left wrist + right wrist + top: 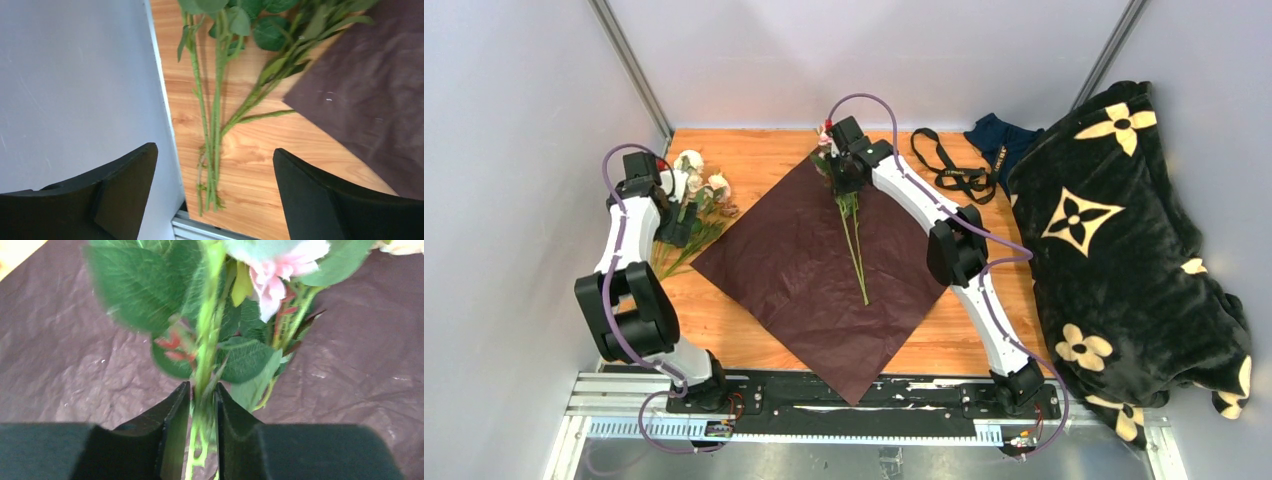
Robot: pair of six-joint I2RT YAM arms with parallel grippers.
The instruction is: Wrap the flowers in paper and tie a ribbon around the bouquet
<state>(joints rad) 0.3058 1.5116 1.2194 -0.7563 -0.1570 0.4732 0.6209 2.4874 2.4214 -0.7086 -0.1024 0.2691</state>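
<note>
While left gripper (pixel 214 152) gapes above loose stems (pixel 218 90), right gripper (pixel 202 387), arm extended, flanks flowers (pixel 272 275); grip unclear.

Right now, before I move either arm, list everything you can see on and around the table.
paper: one, dark red, laid as a diamond mid-table.
flowers: two lots, pink and cream, green stems; one on the paper, one at the table's left edge.
ribbon: one, black, far right of table.
cloth: one, navy, beside the ribbon.
blanket: one, black with cream motifs, right side.
table: one, wooden.
left gripper: open, above the left stems.
right gripper: closed around a stem.
</note>
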